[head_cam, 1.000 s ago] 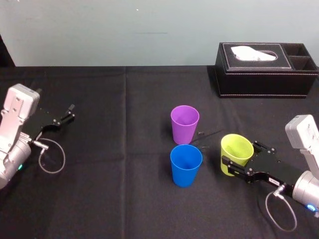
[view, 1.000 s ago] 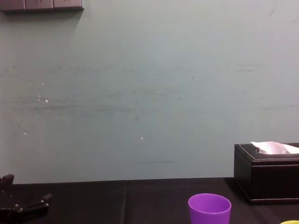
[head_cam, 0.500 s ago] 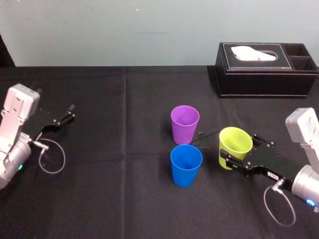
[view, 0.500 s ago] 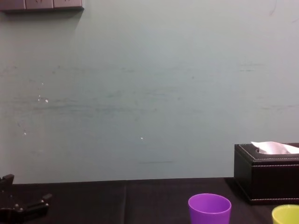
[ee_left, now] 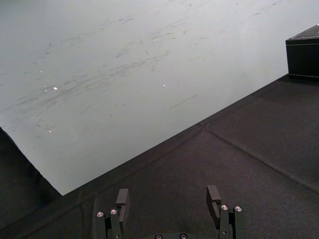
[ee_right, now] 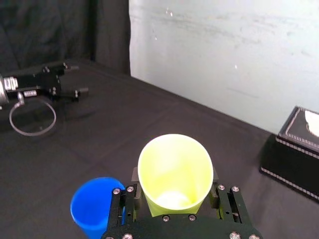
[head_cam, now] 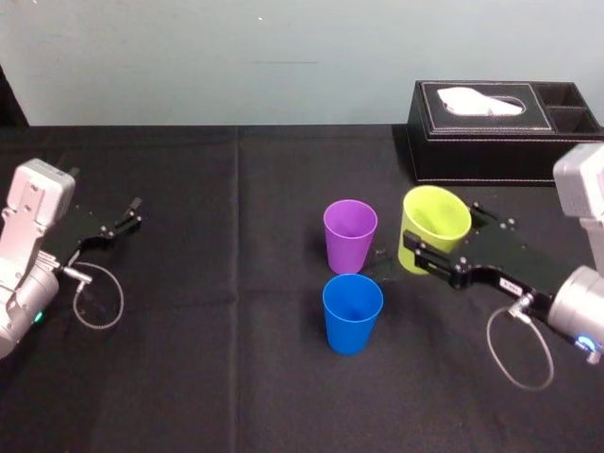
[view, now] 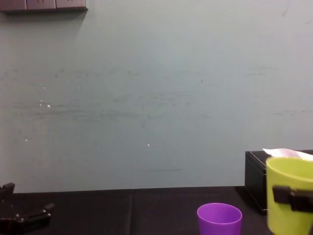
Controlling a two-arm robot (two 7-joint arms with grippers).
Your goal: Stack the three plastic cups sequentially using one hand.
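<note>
**Lime cup now up off the table and nearer the purple one**

The right gripper [head_cam: 442, 243] has been raising the lime cup [head_cam: 430, 226] and is clamping it by its sides, upright, mouth up. The purple cup [head_cam: 349, 236] is standing just to the gripper's left and lower, its axis vertical like the held cup's. The blue cup [head_cam: 352, 313] is sitting left of it too, nearer the robot. The box [head_cam: 500, 142] is lying behind the gripper, well apart, so the leftward path looks open. The left gripper [head_cam: 127, 215] is idling far off, jaws apart.
</note>
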